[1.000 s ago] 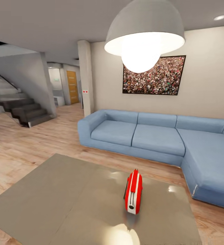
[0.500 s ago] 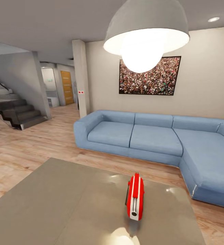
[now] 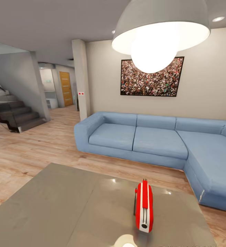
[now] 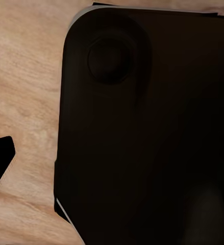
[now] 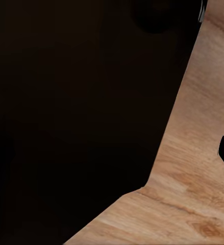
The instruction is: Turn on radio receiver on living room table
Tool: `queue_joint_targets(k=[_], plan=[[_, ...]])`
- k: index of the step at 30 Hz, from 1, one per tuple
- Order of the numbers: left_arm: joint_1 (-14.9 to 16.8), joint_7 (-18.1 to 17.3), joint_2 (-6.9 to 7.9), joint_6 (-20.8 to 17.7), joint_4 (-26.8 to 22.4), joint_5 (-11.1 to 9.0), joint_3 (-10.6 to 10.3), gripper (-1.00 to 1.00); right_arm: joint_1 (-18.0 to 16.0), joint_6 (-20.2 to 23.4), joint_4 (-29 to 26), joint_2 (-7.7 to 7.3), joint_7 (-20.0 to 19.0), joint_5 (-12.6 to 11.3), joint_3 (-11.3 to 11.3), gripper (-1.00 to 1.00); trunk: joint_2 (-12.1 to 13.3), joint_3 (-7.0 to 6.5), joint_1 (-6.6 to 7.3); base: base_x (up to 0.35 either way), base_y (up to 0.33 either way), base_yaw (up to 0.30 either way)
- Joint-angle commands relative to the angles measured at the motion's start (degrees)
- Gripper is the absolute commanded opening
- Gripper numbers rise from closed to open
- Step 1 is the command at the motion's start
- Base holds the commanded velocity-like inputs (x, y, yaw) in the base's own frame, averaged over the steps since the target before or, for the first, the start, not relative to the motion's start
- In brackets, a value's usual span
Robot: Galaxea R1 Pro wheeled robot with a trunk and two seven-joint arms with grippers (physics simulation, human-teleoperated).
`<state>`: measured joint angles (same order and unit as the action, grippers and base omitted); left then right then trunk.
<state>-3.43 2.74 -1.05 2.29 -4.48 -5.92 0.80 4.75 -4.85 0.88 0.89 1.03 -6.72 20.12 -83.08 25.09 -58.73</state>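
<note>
Head view | one radio receiver; one table; one sofa

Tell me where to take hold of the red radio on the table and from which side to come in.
Judging from the head view, grip the radio receiver across its narrow red body, coming from above. It stands on edge on the table, long axis pointing away, white end face with dark knob toward the camera. The thin black handle on its left looks harder to pinch.

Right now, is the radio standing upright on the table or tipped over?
Upright. The radio receiver stands on its narrow base on the table, its white end face with the dark knob toward the camera. Whether it is switched on: cannot tell.
</note>
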Motion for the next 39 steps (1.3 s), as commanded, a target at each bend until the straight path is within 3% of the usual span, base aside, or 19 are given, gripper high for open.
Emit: queue_joint_targets(k=[1, 24, 39], plan=[[0.0, 0.0, 0.00, 0.0, 0.0, 0.0, 0.0, 1.00, 0.0, 0.0, 0.0, 0.00, 0.0, 0.0, 0.0, 1.00, 0.0, -0.05, 0.00, 0.008, 0.007, -0.204], [0.0, 0.1, 0.00, 0.0, 0.0, 0.0, 0.0, 1.00, 0.0, 0.0, 0.0, 0.00, 0.0, 0.0, 0.0, 1.00, 0.0, -1.32, 0.00, 0.001, 0.001, -0.237], [0.0, 0.1, 0.00, 0.0, 0.0, 0.0, 0.0, 1.00, 0.0, 0.0, 0.0, -0.02, -0.2, 0.1, 0.2, 1.00, 0.0, -1.06, 0.00, 0.000, 0.000, -0.252]])
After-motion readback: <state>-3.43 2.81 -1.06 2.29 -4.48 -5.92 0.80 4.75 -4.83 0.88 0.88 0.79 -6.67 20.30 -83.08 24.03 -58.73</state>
